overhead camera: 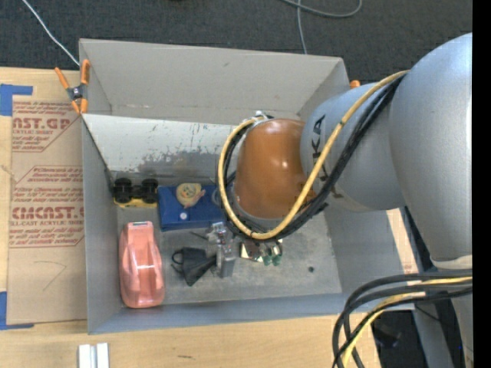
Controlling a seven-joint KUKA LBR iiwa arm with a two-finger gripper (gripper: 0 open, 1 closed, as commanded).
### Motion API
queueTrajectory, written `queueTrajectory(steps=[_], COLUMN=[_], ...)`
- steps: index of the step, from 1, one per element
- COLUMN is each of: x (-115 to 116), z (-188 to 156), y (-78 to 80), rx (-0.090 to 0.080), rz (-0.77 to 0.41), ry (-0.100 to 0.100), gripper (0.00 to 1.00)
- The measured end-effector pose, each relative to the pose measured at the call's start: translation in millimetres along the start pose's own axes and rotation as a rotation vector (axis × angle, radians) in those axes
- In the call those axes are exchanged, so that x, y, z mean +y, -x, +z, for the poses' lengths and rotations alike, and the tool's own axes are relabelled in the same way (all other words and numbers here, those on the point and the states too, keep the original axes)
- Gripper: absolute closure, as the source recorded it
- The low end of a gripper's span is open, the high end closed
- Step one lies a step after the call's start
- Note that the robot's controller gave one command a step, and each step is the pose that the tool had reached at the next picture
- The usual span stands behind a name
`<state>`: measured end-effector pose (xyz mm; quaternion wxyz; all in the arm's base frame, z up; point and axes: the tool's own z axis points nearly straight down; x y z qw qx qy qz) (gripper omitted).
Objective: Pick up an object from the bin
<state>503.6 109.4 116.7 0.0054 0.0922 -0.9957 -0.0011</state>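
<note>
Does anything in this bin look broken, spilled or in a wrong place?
Nothing stands out. The pink object, the blue box, the yellow and black toy and the black piece lie loose in the bin, none visibly damaged. The end effector is low beside the black piece.

The grey metal bin holds six loose things, one of each kind — one pink dispenser-shaped piece at the near left, one yellow toy with black wheels at the far left, one flat blue block, one round tan piece lying on it, one black piece near the middle, and one small green item to its right, partly hidden.
</note>
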Motion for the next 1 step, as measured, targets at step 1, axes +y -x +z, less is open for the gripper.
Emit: queueTrajectory(steps=[1], x=[0.1], z=[-21.4], y=[1.0], rx=[-0.005], rz=[0.0], ry=[0.0], gripper=[1.0])
